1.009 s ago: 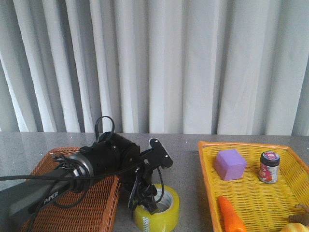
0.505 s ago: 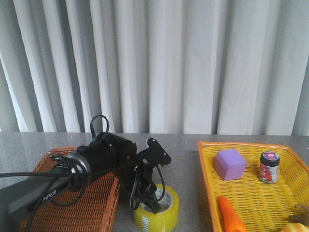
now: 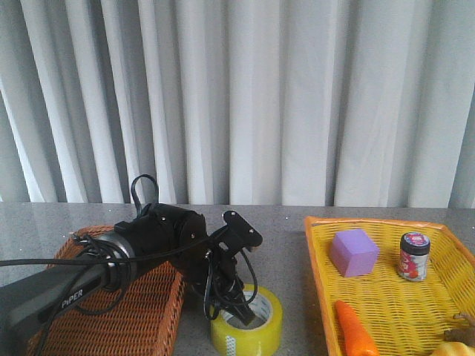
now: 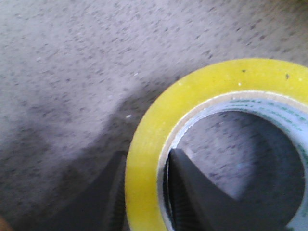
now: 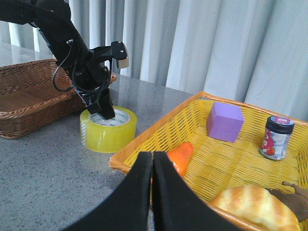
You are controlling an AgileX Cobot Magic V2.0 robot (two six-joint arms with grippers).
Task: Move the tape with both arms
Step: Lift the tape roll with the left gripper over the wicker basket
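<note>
Grey speckled tabletop (image 3: 289, 222), white curtain (image 3: 245, 96) closing off the far side. The tape (image 3: 246, 322) lies flat on the table in the gap between a brown wicker basket (image 3: 126, 311) and a yellow wicker basket (image 3: 386, 297), close to the brown one's corner, with bare table between it and the yellow rim. Left gripper (image 3: 236, 311) comes down onto the roll from above: in the left wrist view one dark finger (image 4: 185, 192) sits inside the white printed core and the other outside the yellow wall, straddling the near wall of the tape (image 4: 202, 125); both look to touch the wall, a pinch on the tape, though the fingers' lower parts are cut by the frame edge. Left arm (image 3: 111, 263) stretches over the brown basket, cables looping above it, hiding much of the basket's inside; what shows of it is bare weave. Right gripper (image 5: 153, 192) hangs over the near rim of the yellow basket (image 5: 144, 144), fingers pressed together, nothing between them, well apart from the tape (image 5: 108, 129). Beyond those fingertips in the yellow basket: an orange carrot (image 5: 179, 156) just past the rim, a purple cube (image 5: 224, 121) farther in, a small dark-lidded jar (image 5: 276, 137) upright off to the side, a pale ribbed bread-like item (image 5: 250, 204) cut off by the frame, and something brown (image 5: 296, 192) at the edge, too clipped to identify. Front view crops both baskets along their near sides.
</note>
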